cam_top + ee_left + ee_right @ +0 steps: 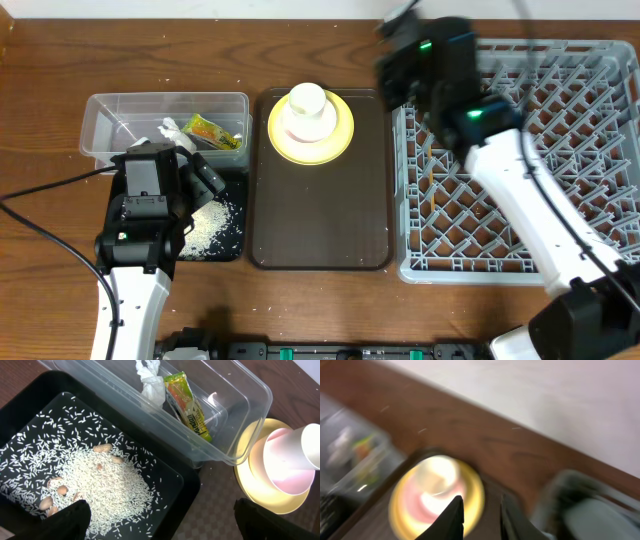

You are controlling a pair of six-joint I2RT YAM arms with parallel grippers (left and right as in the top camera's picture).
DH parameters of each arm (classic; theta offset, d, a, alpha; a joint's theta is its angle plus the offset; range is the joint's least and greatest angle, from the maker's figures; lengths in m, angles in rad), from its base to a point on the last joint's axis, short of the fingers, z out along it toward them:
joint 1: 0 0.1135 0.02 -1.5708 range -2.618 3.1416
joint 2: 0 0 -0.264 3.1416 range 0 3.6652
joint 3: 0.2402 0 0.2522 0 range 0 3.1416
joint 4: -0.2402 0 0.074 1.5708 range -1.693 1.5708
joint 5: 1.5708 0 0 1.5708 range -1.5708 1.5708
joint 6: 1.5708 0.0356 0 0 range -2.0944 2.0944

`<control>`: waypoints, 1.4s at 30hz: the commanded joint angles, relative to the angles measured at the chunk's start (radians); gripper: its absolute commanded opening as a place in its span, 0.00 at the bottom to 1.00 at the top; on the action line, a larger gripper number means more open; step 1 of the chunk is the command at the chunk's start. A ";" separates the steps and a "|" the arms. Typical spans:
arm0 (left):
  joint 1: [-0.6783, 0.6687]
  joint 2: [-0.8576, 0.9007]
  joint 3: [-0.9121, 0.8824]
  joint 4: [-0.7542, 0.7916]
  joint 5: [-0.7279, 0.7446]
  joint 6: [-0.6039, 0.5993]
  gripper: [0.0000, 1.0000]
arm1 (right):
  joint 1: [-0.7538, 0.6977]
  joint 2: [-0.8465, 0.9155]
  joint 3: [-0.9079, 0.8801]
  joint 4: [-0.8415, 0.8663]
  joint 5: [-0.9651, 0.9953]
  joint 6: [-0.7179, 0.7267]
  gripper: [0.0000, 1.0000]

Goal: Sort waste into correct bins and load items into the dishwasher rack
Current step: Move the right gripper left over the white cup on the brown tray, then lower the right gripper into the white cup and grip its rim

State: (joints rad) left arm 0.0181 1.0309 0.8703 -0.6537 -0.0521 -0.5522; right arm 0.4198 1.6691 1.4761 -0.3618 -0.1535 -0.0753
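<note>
The clear tub holds a crumpled tissue and a yellow-green wrapper. Beside it, the black bin has a heap of rice with a few peanuts in it. My left gripper hangs open over that bin's right edge, holding nothing. On the brown tray, a yellow plate carries a pinkish bowl with a white cup on top. My right gripper is narrowly open and empty, above the tray just right of the plate; that view is blurred. The grey rack is on the right.
The right arm crosses over the rack's left half from the front right. A black cable trails left from the left arm over the wooden table. A pale wall or floor lies beyond the table's far edge in the right wrist view.
</note>
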 commanded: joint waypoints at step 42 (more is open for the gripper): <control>0.004 0.002 0.014 -0.001 -0.011 0.005 0.95 | 0.327 0.595 0.360 -0.452 0.076 0.033 0.02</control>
State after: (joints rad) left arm 0.0181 1.0313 0.8703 -0.6533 -0.0521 -0.5522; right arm 0.7467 2.2345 1.8324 -0.8177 -0.1108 -0.0650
